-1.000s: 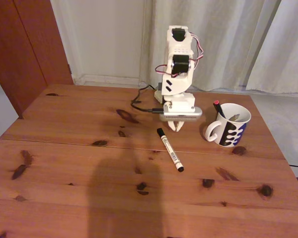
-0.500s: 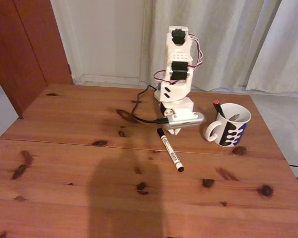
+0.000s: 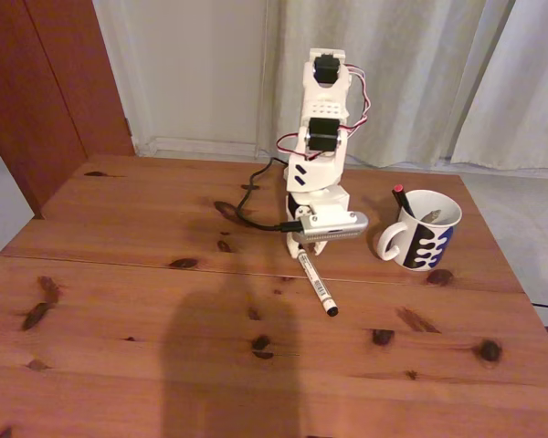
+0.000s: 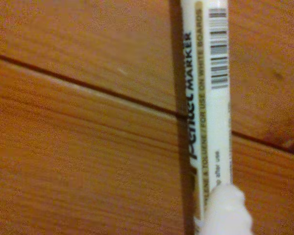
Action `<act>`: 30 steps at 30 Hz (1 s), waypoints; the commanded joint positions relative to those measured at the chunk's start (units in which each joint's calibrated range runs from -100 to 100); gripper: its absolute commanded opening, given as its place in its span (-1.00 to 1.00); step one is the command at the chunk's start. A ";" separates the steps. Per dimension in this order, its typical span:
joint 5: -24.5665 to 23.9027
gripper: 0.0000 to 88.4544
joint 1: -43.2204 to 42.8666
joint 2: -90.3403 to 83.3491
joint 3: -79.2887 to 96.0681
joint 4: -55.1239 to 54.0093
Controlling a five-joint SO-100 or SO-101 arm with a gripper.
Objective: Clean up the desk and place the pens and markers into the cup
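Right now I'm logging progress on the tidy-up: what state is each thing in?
White marker with black cap: lying flat on the reddish-brown pine desk, not lifted.
Red-tipped black pen: standing in cup.
White mug with dark blue blotches: upright.
Pincer: down at marker's cap end, closure unclear.

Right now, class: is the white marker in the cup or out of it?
Out. The white marker lies flat on the desk, beside the cup.

The tool (image 3: 297, 249) has been lowered toward the bench (image 3: 119, 274) and shifted a little toward its left edge in the fixed view, so that the black cap end of the white marker (image 3: 316, 285) is now covered by it. The arm has been swung leftward accordingly.
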 commanded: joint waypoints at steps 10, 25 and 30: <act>0.55 -0.60 -0.43 4.81 -1.91 -5.95; 1.80 -0.61 -0.43 5.72 3.05 -5.87; 1.96 -0.62 -0.51 5.64 5.12 -5.87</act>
